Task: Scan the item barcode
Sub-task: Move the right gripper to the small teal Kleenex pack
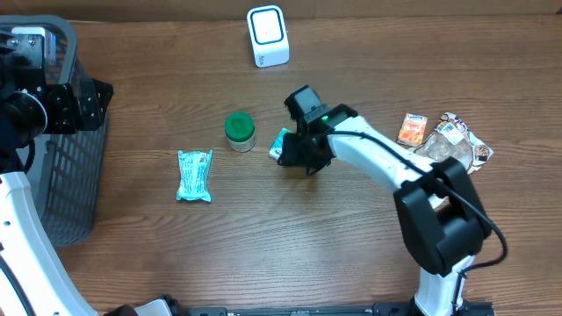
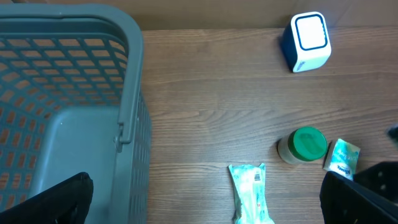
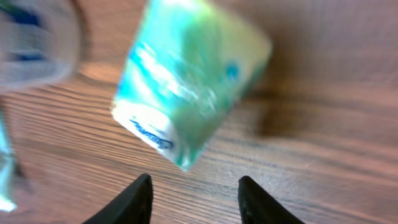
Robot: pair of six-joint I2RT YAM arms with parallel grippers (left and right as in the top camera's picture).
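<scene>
1. The small teal packet (image 1: 282,144) lies on the table (image 1: 290,246) just to the right of the green-lidded jar (image 1: 239,131), close to it but not touching. In the right wrist view it is blurred and sits tilted, with one corner pointing toward the fingertips.
2. The right end effector (image 3: 194,190) is on the side of the packet away from the jar. Its two fingers are partly spread with only wood grain between them, so it grips nothing. The packet's near corner lies just beyond the tips.
3. The white and blue scanner (image 1: 268,35) stands well behind the jar, close to the table's back edge. A band of bare wood runs between it and the jar.
4. A long teal and white pouch (image 1: 194,175) lies flat to the front-left of the jar, apart from it.
5. A grey mesh basket (image 1: 53,202) stands well to the left of the jar, at the left side of the table. The left end effector (image 2: 205,186) hangs over the basket's rim on the side nearer the jar. Its fingers are spread wide and hold nothing.
6. Far to the right of the jar, past the right arm, an orange snack packet (image 1: 412,129) and a crinkled bag (image 1: 455,140) lie side by side.
7. In front of the jar, bare wood reaches to the table's front edge.
</scene>
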